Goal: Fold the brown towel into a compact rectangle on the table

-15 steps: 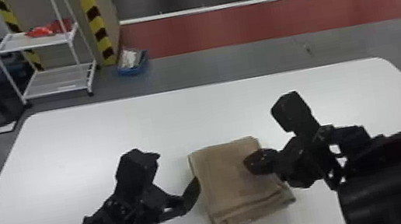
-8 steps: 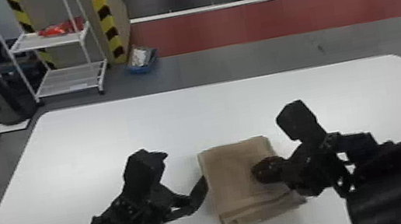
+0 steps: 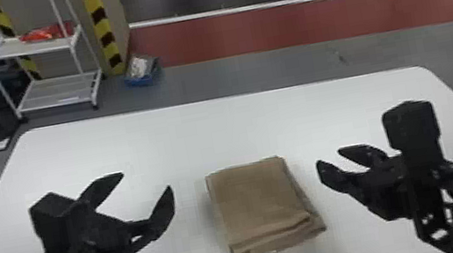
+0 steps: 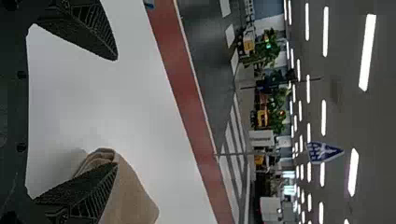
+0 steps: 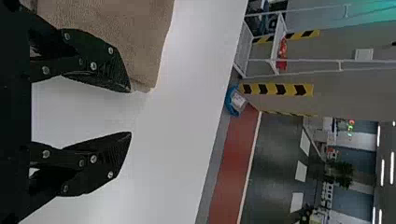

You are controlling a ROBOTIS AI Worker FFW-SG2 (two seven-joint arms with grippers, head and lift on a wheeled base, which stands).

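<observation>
The brown towel (image 3: 259, 202) lies folded into a layered, roughly rectangular stack on the white table, its layers showing along the near edge. To its left, my left gripper (image 3: 146, 179) stands open, apart from the cloth. My right gripper (image 3: 329, 161) is to the towel's right, also open and holding nothing. In the left wrist view, my left gripper (image 4: 114, 112) has its fingers wide apart, with the towel (image 4: 133, 196) beyond one of them. In the right wrist view, the towel (image 5: 112, 32) lies beyond one finger of my right gripper (image 5: 130, 112).
The white table (image 3: 179, 141) extends around the towel on all sides. Past its far edge, a white shelf rack (image 3: 53, 85) and a blue box (image 3: 141, 72) stand on the floor.
Both grippers have drawn away from the towel, the left one to the left and the right one to the right. The left gripper's fingers now stand visibly apart. The towel remains folded.
</observation>
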